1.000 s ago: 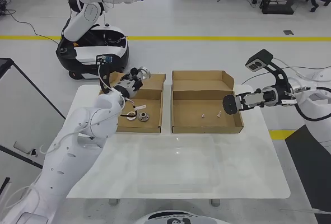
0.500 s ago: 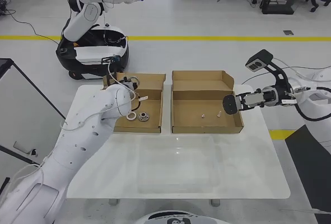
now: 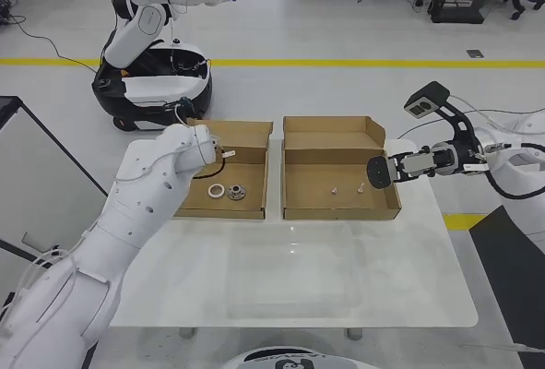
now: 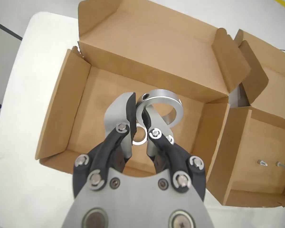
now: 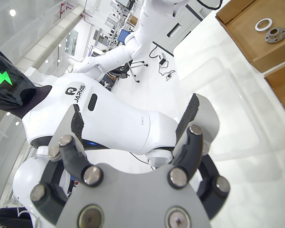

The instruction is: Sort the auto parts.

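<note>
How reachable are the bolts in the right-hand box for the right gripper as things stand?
Probably yes: the right gripper, open and empty, hangs beside the open-topped right-hand box, and the bolts lie uncovered inside.

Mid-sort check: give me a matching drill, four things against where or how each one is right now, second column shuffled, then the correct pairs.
Column one
1. big steel ring
2. flanged hub
3. two bolts
4. right claw

Column two
a. lying on the floor of the right box
b. open and empty, beside the right box
c. lying on the floor of the left box, next to a white washer
d. pinched in the left claw, over the left box

Pairs: 1-d, 2-c, 3-a, 4-b.
</note>
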You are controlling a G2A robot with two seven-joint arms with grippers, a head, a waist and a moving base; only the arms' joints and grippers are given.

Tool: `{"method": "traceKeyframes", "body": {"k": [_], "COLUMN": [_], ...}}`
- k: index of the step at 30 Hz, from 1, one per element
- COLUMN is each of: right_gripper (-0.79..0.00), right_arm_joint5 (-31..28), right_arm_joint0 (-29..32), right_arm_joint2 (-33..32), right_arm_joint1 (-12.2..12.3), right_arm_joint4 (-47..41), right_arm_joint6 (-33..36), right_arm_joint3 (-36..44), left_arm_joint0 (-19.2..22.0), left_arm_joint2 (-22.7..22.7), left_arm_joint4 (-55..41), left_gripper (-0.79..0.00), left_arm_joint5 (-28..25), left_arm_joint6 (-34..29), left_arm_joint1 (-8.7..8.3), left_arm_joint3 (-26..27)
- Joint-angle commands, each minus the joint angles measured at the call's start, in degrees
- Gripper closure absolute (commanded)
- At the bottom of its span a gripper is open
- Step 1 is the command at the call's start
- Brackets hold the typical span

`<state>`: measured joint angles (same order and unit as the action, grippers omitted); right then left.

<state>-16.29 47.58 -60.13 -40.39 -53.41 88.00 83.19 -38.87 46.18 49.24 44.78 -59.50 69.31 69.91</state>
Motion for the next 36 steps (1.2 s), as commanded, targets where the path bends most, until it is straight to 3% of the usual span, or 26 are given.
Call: {"method": "traceKeyframes", "body": {"k": [1, 8, 19, 36], "right_gripper": [-0.785, -0.785, -0.785, -0.785], "right_arm_joint5": [0.0, 0.0, 0.0, 0.0], "right_arm_joint0": [0.0, 0.0, 0.0, 0.0], "right_arm_joint2": [0.0, 0.0, 0.0, 0.0], "right_arm_joint1": [0.0, 0.0, 0.0, 0.0], "right_arm_joint4": [0.0, 0.0, 0.0, 0.0], "right_arm_joint6": [0.0, 0.0, 0.0, 0.0], "right_arm_joint3": [0.0, 0.0, 0.0, 0.0], "left_arm_joint0": [1.0, 4.6, 6.8, 5.9], "left_arm_joint2": [-0.4, -2.4, -4.0, -7.0], "left_arm_joint4": [-1.3, -4.1, -7.8, -9.3], "left_gripper": [0.000, 0.000, 0.000, 0.000], "left_arm_joint5": [-0.2, -0.5, -0.9, -0.7], "left_arm_joint6": [-0.2, -0.5, -0.9, -0.7], "left_arm_joint1": [0.51, 2.24, 3.52, 4.27], "left_arm_joint3": [-3.1, -12.7, -22.7, -27.9]}}
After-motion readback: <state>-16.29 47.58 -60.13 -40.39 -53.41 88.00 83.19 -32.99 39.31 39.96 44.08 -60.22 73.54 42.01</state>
